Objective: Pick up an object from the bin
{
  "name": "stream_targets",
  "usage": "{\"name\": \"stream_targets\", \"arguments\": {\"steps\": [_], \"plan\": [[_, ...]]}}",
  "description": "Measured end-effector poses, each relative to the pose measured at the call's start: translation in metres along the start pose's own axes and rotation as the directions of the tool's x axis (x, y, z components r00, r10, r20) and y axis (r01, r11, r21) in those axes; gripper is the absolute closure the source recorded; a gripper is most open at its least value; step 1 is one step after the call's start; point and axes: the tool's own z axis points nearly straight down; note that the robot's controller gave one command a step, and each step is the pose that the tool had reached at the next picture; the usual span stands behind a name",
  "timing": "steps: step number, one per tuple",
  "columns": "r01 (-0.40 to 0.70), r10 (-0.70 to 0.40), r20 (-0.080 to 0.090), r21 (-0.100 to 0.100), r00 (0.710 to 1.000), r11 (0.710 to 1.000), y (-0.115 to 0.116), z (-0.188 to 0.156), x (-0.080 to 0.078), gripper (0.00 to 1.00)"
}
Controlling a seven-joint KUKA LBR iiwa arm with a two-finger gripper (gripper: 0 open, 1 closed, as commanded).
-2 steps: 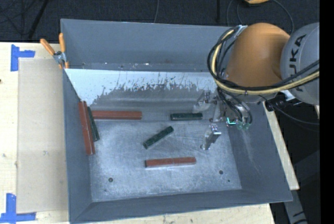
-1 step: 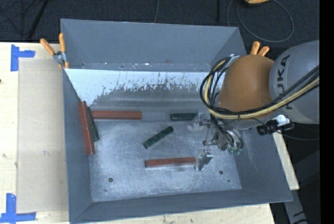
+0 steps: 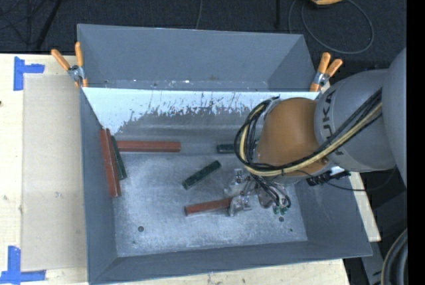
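My gripper [image 3: 240, 197] is low in the right half of the bin, under the orange-brown wrist cover. It hangs right at the right end of a flat reddish-brown stick [image 3: 204, 208] that lies on the bin floor and points left. Whether it has hold of the stick I cannot make out. A short dark green bar [image 3: 201, 174] lies tilted just up and left of the gripper. A small dark piece [image 3: 226, 148] lies near the back wall, partly behind the wrist cover.
A second reddish-brown stick [image 3: 147, 146] lies along the back of the floor. A longer one [image 3: 109, 164] leans along the left wall with a dark bar [image 3: 120, 163] beside it. The arm and its cables cover the bin's right side.
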Motion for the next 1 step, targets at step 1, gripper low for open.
{"name": "stream_targets", "arguments": {"steps": [1], "plan": [[0.000, 0.000, 0.000, 0.000, 1.000, 1.000, 0.0000, 0.0000, 0.0000, 1.00]]}}
